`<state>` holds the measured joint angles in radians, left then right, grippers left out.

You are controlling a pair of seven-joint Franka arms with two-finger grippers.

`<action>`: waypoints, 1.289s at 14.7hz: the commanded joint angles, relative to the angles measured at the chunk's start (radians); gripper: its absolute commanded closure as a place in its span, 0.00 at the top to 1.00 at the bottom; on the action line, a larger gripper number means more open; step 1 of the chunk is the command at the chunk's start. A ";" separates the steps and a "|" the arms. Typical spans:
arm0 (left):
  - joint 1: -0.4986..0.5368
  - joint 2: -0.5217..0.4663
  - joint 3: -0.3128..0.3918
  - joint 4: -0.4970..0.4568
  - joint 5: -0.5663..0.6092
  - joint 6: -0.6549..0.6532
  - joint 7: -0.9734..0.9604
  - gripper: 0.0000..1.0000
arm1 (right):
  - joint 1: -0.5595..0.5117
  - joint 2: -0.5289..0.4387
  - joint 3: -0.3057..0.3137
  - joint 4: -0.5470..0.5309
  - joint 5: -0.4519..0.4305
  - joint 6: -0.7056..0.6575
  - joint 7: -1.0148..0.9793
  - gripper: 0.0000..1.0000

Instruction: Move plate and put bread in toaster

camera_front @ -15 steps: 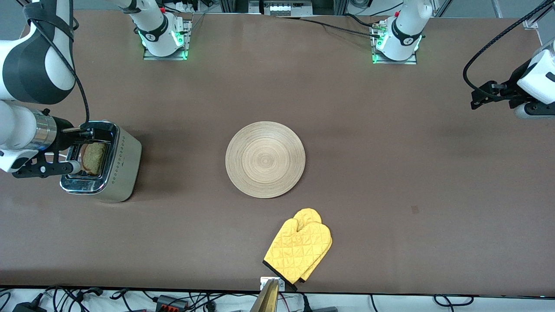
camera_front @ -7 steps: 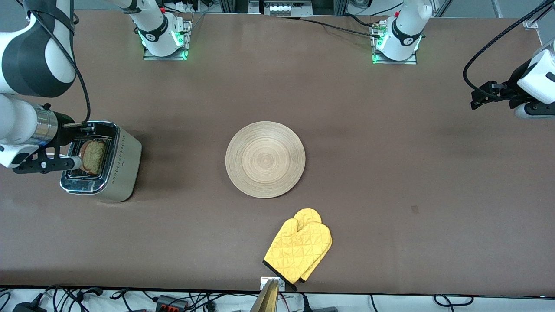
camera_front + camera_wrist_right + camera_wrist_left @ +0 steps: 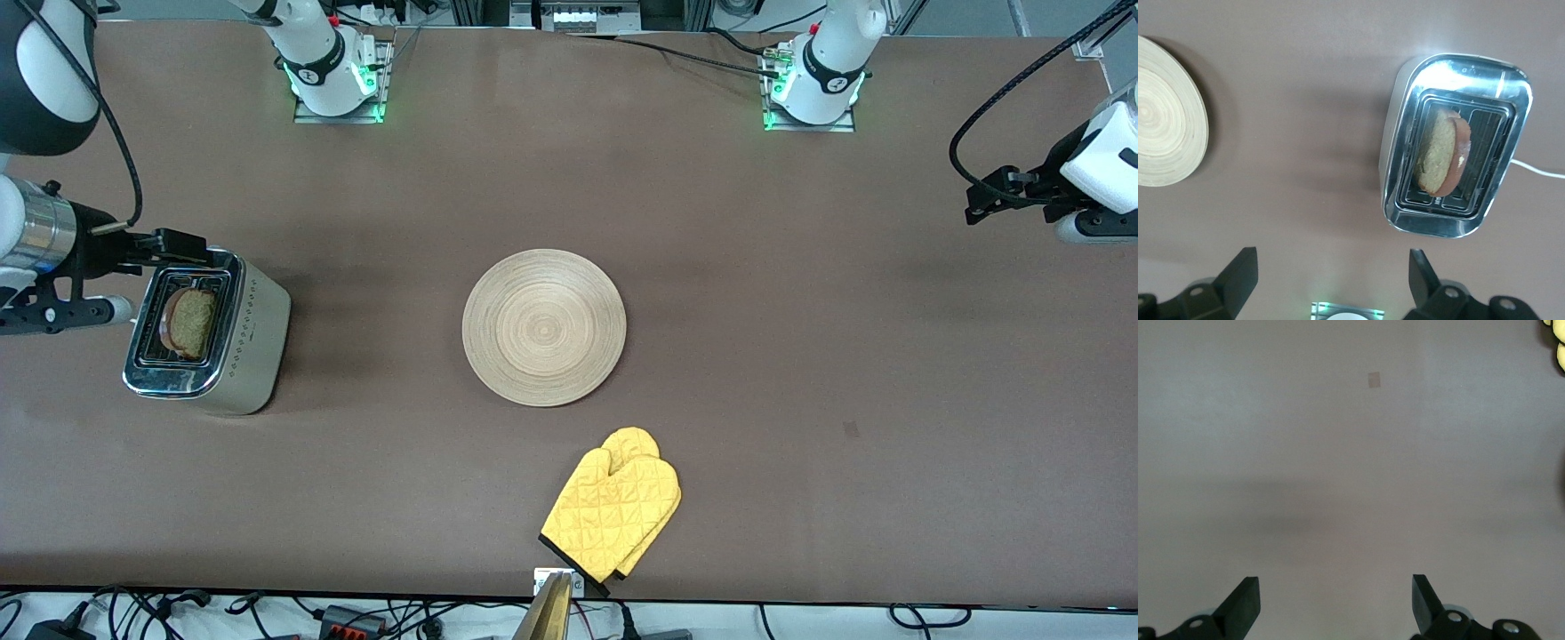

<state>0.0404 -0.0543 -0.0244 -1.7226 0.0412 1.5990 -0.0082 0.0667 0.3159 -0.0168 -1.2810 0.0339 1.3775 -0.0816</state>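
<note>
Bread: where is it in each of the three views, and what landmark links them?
Front view: bread stands in a slot of the toaster, at the right arm's end of the table.
Left wrist view: not in it.
Right wrist view: bread sticks up from a toaster slot.
Shared landmark: the plate, at the right wrist picture's edge.

The right gripper [image 3: 169,249] hangs in the air just past the toaster [image 3: 209,331] at the right arm's end of the table [image 3: 800,356], its wrist pointing nearly straight down and its fingers [image 3: 1238,277] spread wide with nothing between them. The left gripper [image 3: 982,200] waits well apart from the toaster, over the table's left-arm end, fingers [image 3: 1245,603] likewise parted and empty.
</note>
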 commanded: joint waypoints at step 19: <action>0.013 0.005 0.001 0.014 -0.017 -0.034 0.011 1.00 | -0.228 -0.227 0.310 -0.273 -0.092 0.138 0.328 1.00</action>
<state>0.0460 -0.0542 -0.0244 -1.7226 0.0412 1.5831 -0.0082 -0.1426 0.1063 0.2702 -1.5273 -0.0690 1.5321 0.2212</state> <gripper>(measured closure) 0.000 0.000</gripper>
